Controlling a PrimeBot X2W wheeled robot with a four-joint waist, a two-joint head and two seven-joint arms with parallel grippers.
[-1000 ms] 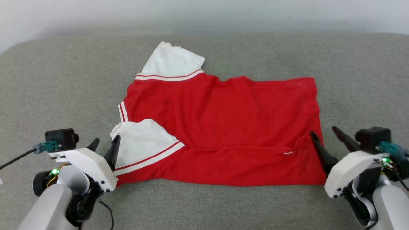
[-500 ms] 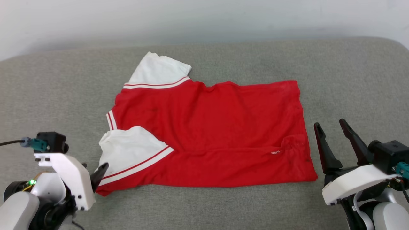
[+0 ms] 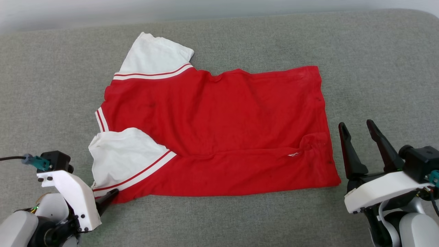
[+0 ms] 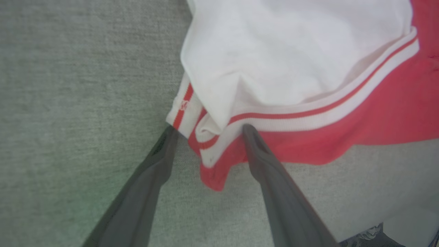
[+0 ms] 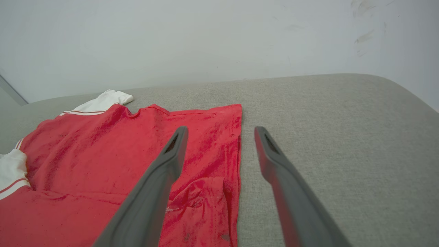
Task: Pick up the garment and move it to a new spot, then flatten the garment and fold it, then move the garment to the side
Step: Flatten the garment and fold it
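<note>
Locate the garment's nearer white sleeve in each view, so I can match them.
Head view: nearer white sleeve, lower left.
Left wrist view: upper middle to right, just above the left gripper.
Right wrist view: left edge, below mid-height.
Shared landmark: the striped trim bordering that sleeve against the red body.

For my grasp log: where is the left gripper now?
Lower left of the head view; the left gripper, open, straddles the red jersey's near-left corner, beside its white sleeve.
</note>
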